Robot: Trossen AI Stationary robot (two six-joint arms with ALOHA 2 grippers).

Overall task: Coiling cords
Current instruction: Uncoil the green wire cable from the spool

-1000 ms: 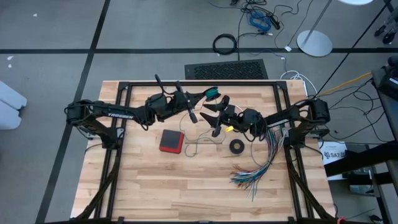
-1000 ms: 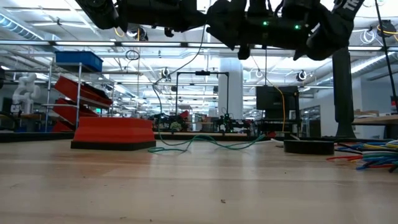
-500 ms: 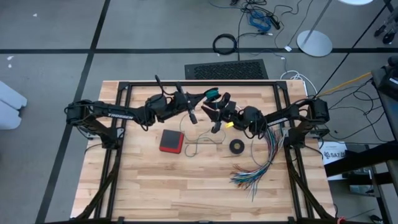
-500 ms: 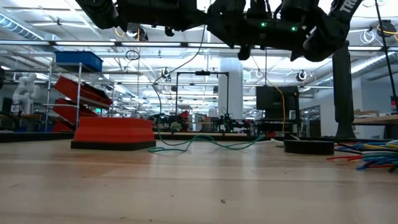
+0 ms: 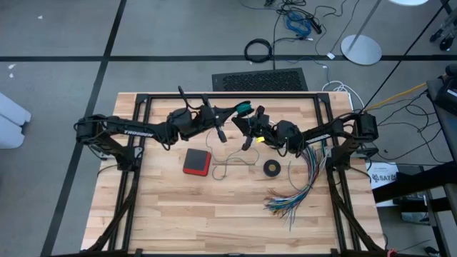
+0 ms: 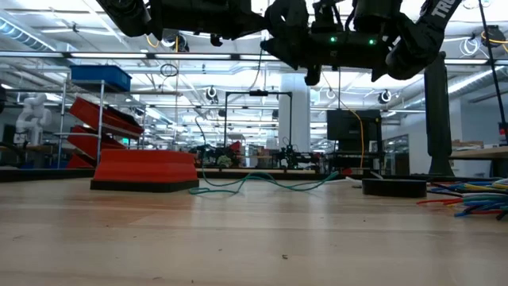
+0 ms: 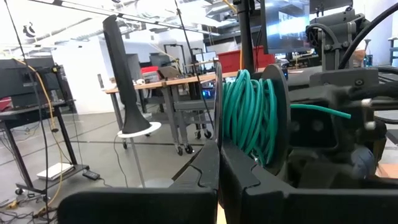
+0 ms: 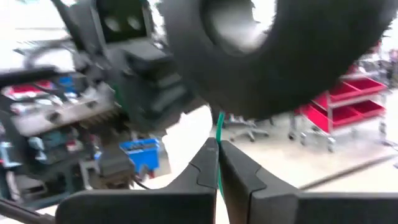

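Wooden surface [image 5: 214, 207], both arms up at the far edge. Left pincer [image 7: 219, 163] pinches the teal-green cord [image 7: 252, 115] wound in a coil, coil axis roughly level. Right pincer [image 8: 217, 163], just beside the left one, is pressed together on the cord's free strand [image 8: 219, 134], which runs straight along its fingers toward the coil. Slack trails on the surface below [image 6: 262, 181]. Keep tension light and feed each turn beside the previous one.
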